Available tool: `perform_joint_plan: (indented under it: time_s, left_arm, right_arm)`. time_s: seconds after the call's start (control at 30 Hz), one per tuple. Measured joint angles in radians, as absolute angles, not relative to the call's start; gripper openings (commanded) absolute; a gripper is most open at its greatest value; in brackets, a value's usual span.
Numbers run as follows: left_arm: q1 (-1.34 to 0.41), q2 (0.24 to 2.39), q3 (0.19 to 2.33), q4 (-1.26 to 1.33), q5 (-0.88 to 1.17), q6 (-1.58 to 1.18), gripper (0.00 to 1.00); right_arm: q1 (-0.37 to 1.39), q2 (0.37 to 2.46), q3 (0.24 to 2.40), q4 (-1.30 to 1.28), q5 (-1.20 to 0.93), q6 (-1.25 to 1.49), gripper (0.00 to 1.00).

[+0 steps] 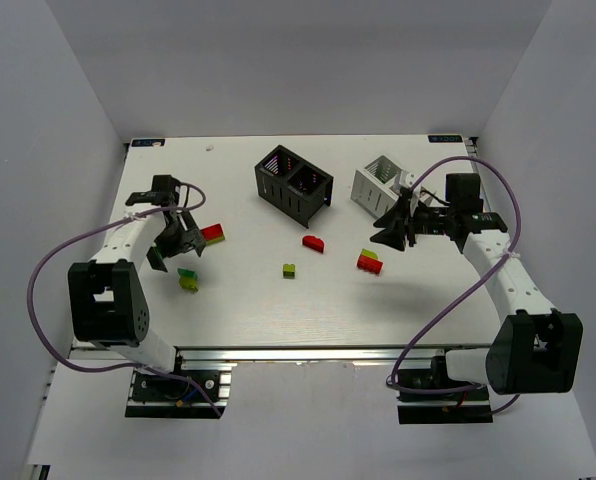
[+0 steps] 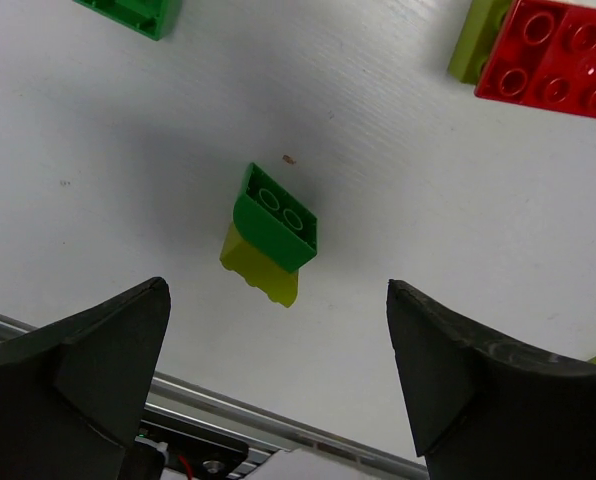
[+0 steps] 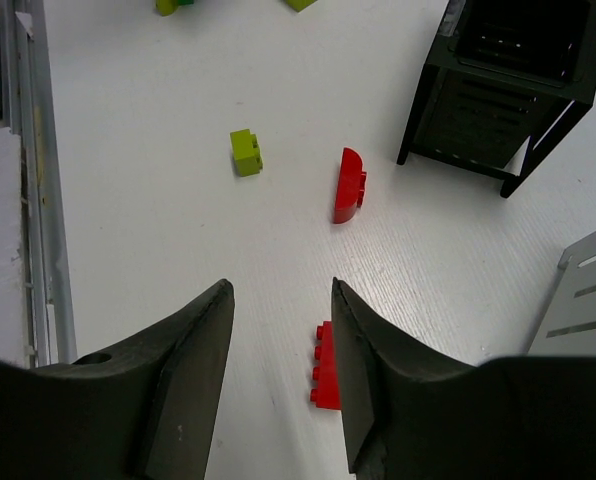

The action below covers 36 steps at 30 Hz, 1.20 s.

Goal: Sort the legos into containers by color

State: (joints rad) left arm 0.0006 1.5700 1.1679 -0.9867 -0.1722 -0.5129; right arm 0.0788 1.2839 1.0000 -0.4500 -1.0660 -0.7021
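Left gripper (image 2: 276, 292): I read its jaws spread wide, holding nothing, above a green-on-yellow stack (image 2: 273, 225) near the table's (image 1: 248, 310) left side. Right gripper (image 3: 280, 292): jaws narrowly parted, empty, with a red brick (image 3: 326, 372) showing between them. Loose items: rounded red brick (image 3: 349, 186), small yellow-green brick (image 3: 245, 152), red-and-green pair (image 1: 213, 233). Black bin (image 1: 294, 185) and white bin (image 1: 381, 185) stand at the back.

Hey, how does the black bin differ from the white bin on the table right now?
The black bin is dark, the white bin pale. The black bin stands near the middle at the back; the white bin sits to its right. Both compartments of the black bin show, while the right gripper hides part of the white bin. Both are upright with slotted sides.
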Motion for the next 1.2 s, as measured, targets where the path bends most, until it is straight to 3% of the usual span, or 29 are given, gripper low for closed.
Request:
perform_joint_plan:
  time_s: [0.6, 1.2]
  left_arm:
    - [-0.055, 1.745, 1.194, -0.957, -0.132, -0.192, 0.95]
    - [-0.086, 1.790, 1.145, -0.902, -0.195, -0.101, 0.90]
  right_arm:
    - [0.074, 1.256, 0.976, -0.422, -1.064, -0.684, 0.51]
    - [0.064, 1.256, 0.976, -0.415, -1.054, -0.665, 0.52]
